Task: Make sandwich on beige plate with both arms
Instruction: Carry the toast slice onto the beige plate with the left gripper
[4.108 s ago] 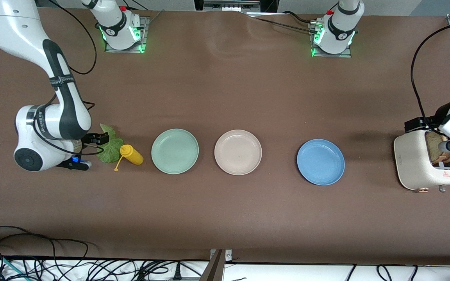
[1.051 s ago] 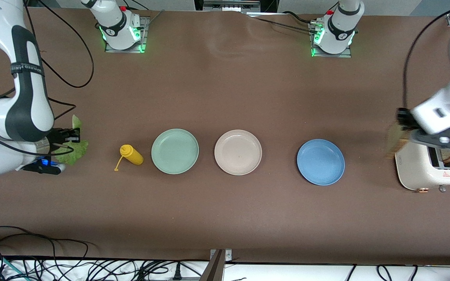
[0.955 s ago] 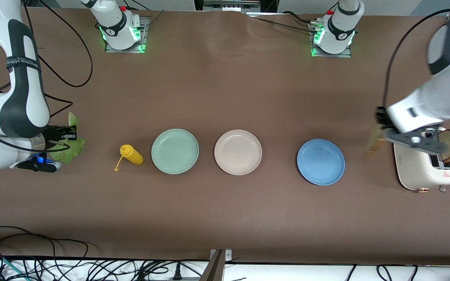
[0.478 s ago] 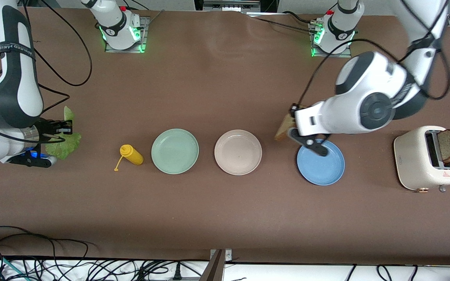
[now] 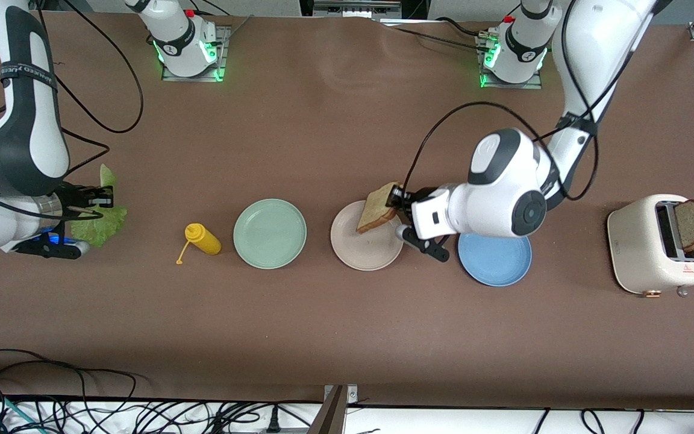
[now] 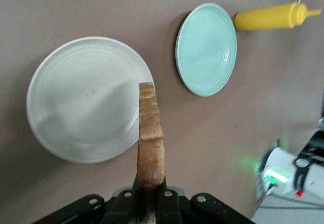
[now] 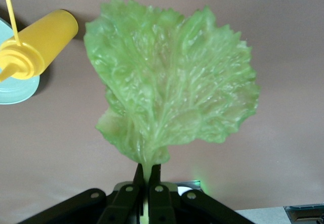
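left gripper (image 5: 396, 203) clamped, right gripper (image 5: 101, 198) clamped

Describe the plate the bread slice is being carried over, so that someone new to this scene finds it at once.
Three round plates lie in a row across the brown table, between a yellow squeeze bottle and a white toaster. The middle one is the beige plate, under the bread slice in the left gripper. Its neighbours are mint green and blue.

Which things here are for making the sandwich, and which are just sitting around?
For the sandwich:
- bread slice in the left gripper, over the beige plate
- lettuce leaf in the right gripper
- second bread slice in the toaster

Just sitting around:
- mint green plate
- blue plate
- yellow squeeze bottle
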`<act>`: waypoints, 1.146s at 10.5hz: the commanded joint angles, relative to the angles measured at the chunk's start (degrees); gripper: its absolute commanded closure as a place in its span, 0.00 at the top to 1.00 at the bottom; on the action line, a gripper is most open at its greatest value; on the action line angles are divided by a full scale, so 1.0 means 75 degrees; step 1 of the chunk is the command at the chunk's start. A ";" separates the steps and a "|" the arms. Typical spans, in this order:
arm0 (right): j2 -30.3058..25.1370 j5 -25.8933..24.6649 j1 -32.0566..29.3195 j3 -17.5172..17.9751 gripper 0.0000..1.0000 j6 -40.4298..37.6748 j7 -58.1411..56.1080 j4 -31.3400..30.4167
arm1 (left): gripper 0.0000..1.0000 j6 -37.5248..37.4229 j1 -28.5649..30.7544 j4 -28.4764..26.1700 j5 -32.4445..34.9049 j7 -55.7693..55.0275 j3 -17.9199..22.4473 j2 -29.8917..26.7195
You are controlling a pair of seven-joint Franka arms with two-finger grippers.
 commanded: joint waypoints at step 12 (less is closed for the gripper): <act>-0.0019 -0.0065 0.0040 0.0053 0.00 -0.0094 0.0081 0.0345 | 1.00 0.0464 0.0470 0.0197 -0.1767 0.2953 0.0477 0.1710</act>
